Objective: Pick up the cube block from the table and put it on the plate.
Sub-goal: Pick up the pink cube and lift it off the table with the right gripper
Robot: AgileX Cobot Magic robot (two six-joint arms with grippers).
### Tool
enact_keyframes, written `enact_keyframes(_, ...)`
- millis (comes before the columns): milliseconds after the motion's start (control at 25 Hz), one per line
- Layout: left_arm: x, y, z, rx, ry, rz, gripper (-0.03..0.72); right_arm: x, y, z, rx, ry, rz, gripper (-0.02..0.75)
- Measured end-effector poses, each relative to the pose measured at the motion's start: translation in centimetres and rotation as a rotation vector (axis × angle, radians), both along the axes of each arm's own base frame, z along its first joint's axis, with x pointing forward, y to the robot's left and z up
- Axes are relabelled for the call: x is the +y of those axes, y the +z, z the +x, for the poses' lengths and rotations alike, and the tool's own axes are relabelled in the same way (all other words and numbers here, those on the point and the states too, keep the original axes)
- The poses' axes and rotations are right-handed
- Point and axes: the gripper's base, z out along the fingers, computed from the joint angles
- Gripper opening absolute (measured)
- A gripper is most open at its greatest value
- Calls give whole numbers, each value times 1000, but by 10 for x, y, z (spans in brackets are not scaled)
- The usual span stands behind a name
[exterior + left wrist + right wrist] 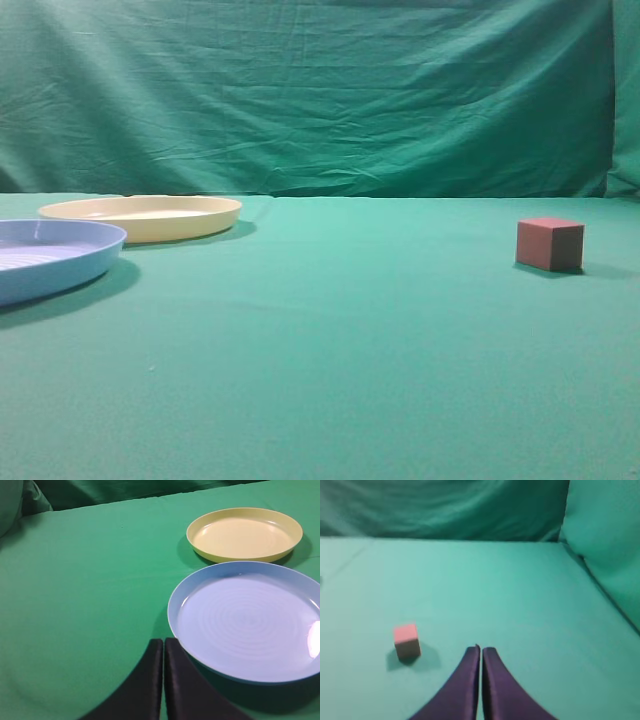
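Observation:
The red-brown cube block (550,244) sits on the green table (330,340) at the right. In the right wrist view the cube (407,641) lies left of and slightly ahead of my right gripper (481,650), which is shut and empty. The cream yellow plate (142,216) rests at the far left; in the left wrist view it (244,534) lies beyond the blue plate. My left gripper (164,642) is shut and empty, just left of the blue plate's near rim. Neither gripper shows in the exterior view.
A light blue plate (50,258) sits at the left edge, in front of the yellow one; it fills the right of the left wrist view (247,620). A wrinkled green backdrop (320,90) closes the rear.

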Motion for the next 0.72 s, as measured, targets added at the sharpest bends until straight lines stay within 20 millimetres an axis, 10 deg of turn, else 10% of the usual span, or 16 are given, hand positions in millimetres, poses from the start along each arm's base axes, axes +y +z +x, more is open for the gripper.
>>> enact_keyframes(320,0,0,0,0,0,0,0,-1,15,2,-137,-34,178,0)
enact_keyframes(720,0,0,0,0,0,0,0,9,62,46,260,22,142,0)
